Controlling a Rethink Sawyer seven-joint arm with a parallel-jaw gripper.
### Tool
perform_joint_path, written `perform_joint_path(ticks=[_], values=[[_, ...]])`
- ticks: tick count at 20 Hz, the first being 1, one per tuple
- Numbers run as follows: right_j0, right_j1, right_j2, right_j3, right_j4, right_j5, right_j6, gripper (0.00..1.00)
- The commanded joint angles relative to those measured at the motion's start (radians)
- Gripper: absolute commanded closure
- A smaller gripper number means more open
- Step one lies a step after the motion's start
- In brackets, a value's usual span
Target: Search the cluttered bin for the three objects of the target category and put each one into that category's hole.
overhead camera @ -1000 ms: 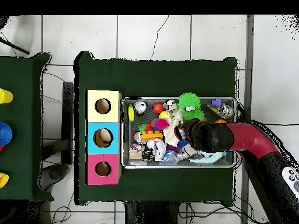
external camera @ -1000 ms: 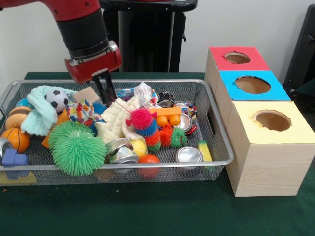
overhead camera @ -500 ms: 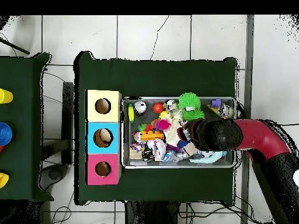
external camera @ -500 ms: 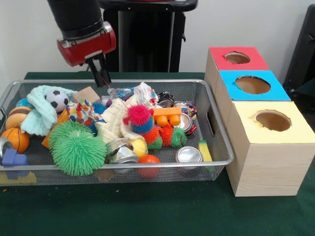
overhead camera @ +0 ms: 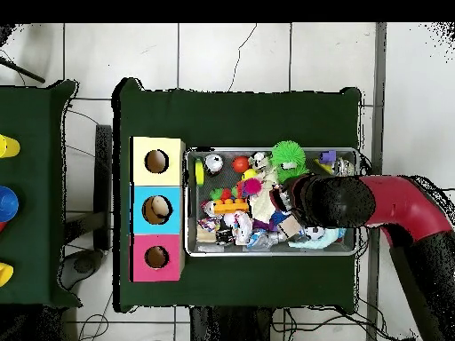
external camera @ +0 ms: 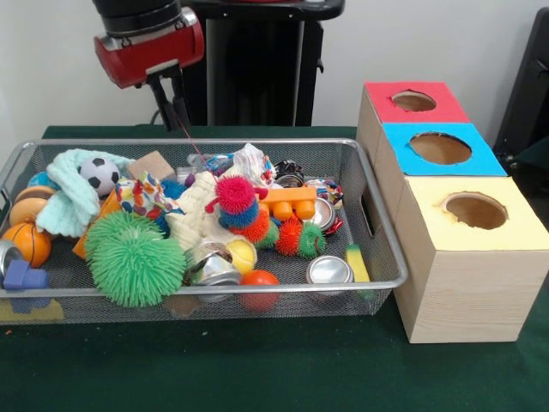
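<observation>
The bin [external camera: 300, 142] is a silver wire mesh basket full of toys, cans and cloths; it also shows in the overhead view [overhead camera: 271, 151]. My gripper [external camera: 180, 120] hangs above the bin's far rim, left of centre, with its fingers close together. A thin red strand runs from its tips down to a spiky pink, blue and orange toy [external camera: 236, 202] that lies on a cream knitted cloth [external camera: 193, 219]. In the overhead view my arm [overhead camera: 338, 200] covers the gripper. Three wooden boxes stand beside the bin, with holes in a red top [external camera: 414, 101], a blue top [external camera: 440, 148] and a yellow top [external camera: 476, 210].
In the bin lie a big green spiky ball [external camera: 129, 253], a soccer ball [external camera: 100, 174], a basketball [external camera: 30, 243], a mint cloth [external camera: 67, 197], crushed cans [external camera: 328, 269], a red ball [external camera: 258, 280] and a blue block [external camera: 24, 276]. The table is covered in green cloth [external camera: 257, 360].
My gripper has risen out of the bin and moved a little left. The spiky pink toy has shifted up and left, pulled by the strand.
</observation>
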Motion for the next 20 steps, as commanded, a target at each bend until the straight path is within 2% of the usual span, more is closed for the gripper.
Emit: perform_joint_path(ticks=[1,3,10,12,16,20], values=[[0.032,0.015,0.009,0.038,-0.027,0.030,-0.127,1.00],[0.039,0.056,-0.012,0.061,-0.071,-0.046,-0.102,1.00],[0.064,0.152,-0.062,0.072,-0.165,-0.217,-0.033,1.00],[0.055,0.137,-0.057,0.081,-0.161,-0.199,-0.051,1.00],[0.048,0.071,-0.034,0.069,-0.105,-0.118,-0.076,1.00],[0.055,0.055,-0.028,0.048,-0.075,-0.065,-0.091,1.00]])
